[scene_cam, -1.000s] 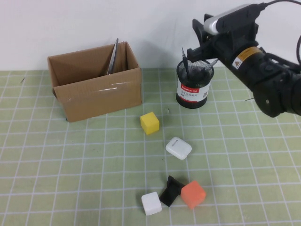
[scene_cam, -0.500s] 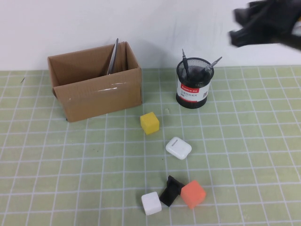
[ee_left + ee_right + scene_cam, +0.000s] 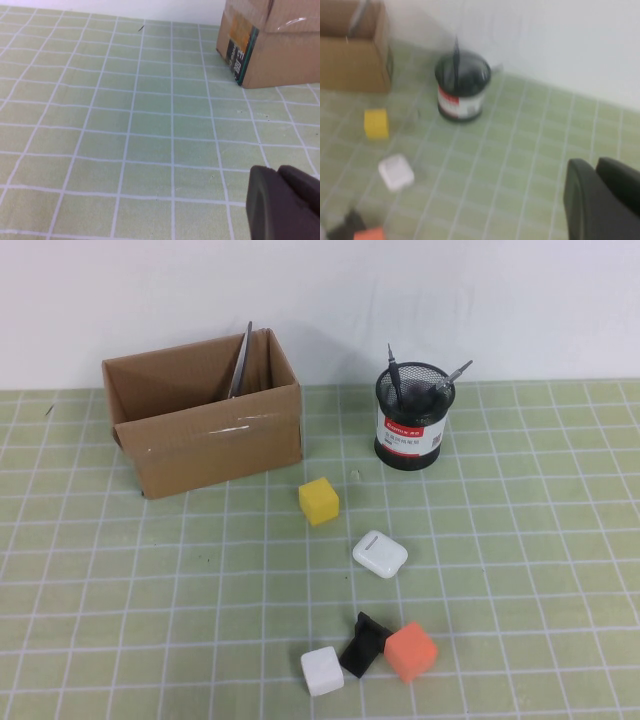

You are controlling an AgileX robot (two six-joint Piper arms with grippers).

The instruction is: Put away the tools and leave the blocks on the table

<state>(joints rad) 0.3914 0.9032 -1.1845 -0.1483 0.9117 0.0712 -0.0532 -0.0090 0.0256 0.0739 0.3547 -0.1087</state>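
High view: both screwdrivers [image 3: 395, 371] stand in the mesh pen cup [image 3: 412, 417], scissors [image 3: 240, 361] in the cardboard box [image 3: 205, 430]; blocks [image 3: 318, 501] lie on the mat [image 3: 520, 570].

Left wrist view: left gripper [image 3: 285, 205], jaw state unclear, near the box.

Right wrist view: right gripper [image 3: 602, 200], jaw state unclear, well back from the cup.

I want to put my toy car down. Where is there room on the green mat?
The big bare patch is on the left, in front of the cardboard box and left of the white cube. Another is right of the pen cup and orange cube. It is crowded around the white cube, earbud case and black piece. Left gripper and right gripper stay clear.
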